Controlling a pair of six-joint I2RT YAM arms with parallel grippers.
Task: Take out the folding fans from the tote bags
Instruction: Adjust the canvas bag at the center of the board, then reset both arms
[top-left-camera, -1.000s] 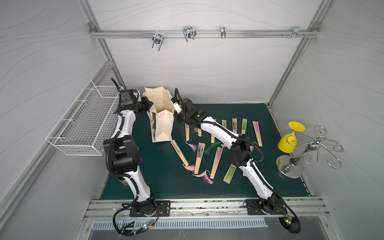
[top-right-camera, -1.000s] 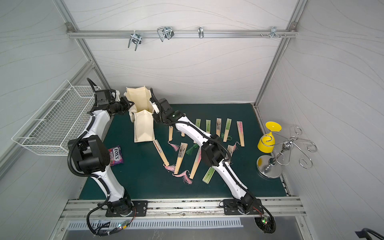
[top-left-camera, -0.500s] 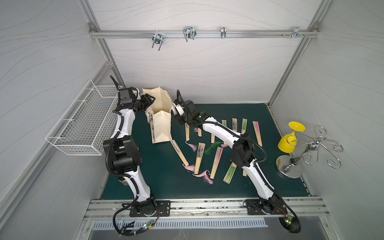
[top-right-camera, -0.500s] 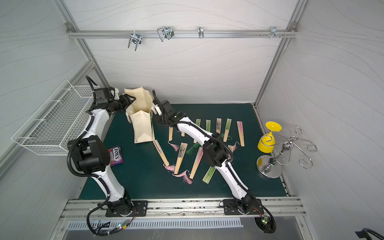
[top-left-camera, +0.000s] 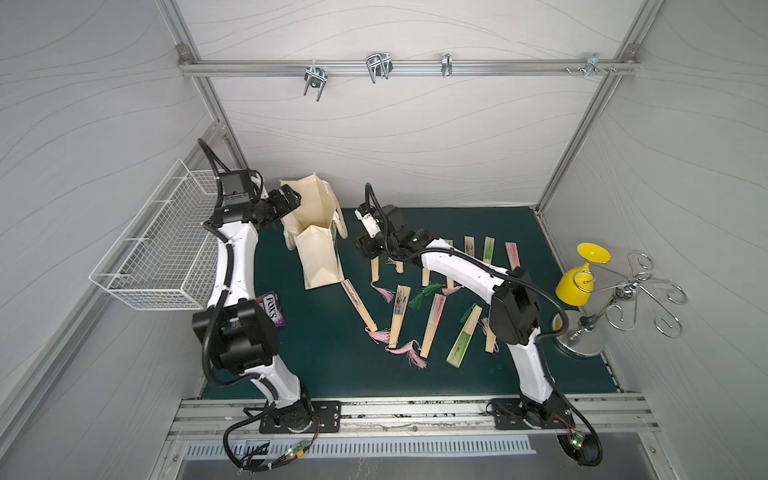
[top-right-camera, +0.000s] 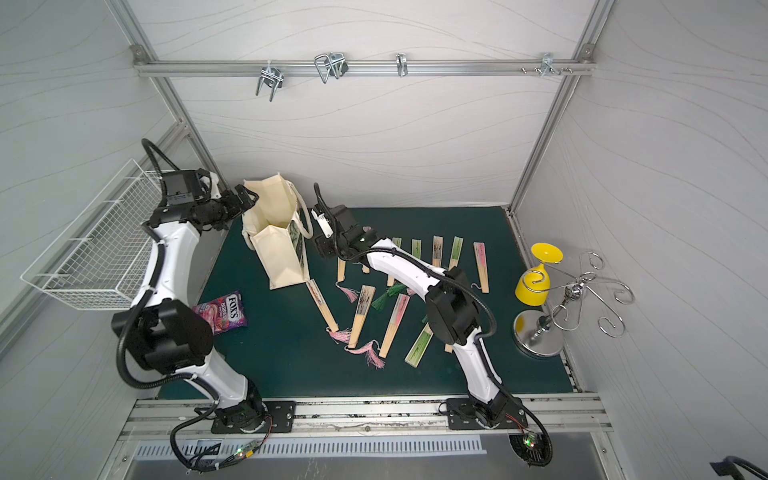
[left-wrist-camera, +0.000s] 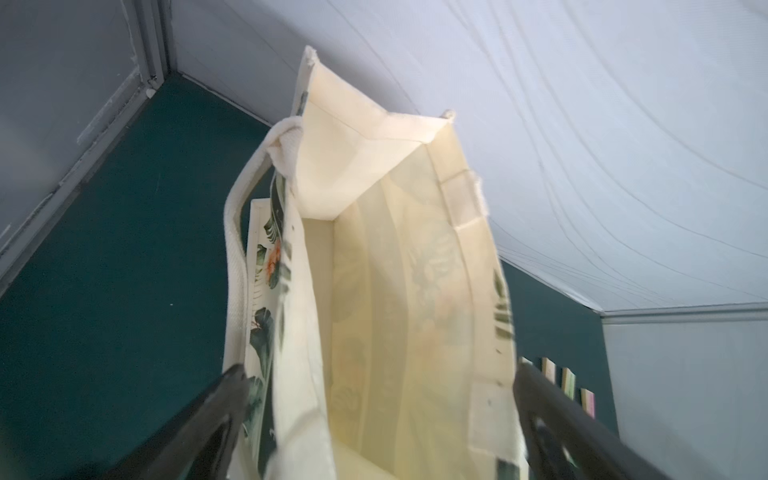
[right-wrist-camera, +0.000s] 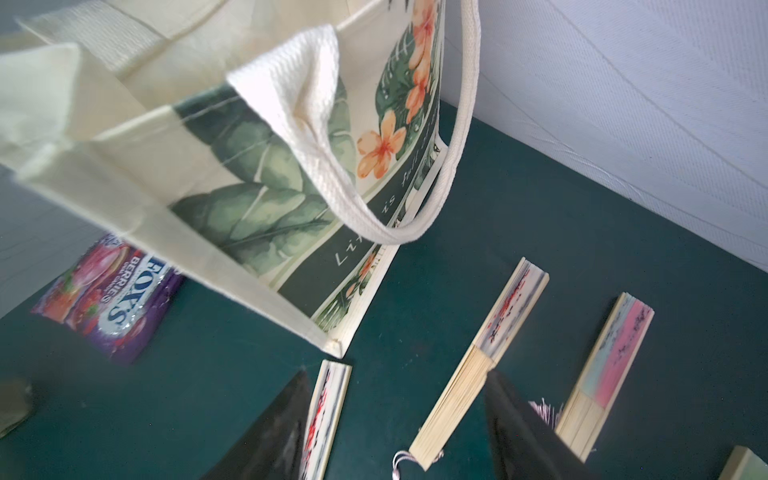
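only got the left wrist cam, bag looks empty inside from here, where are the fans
Observer: About a dozen fans lie on the green mat, on the robot's right of the bag.
Operator: is the right gripper holding one
Observer: No. The right gripper hangs above them, next to the bag's printed side, with its jaws apart and empty.
Operator: anything else on the mat
Observer: A purple candy packet lies flat on the bag's other side.
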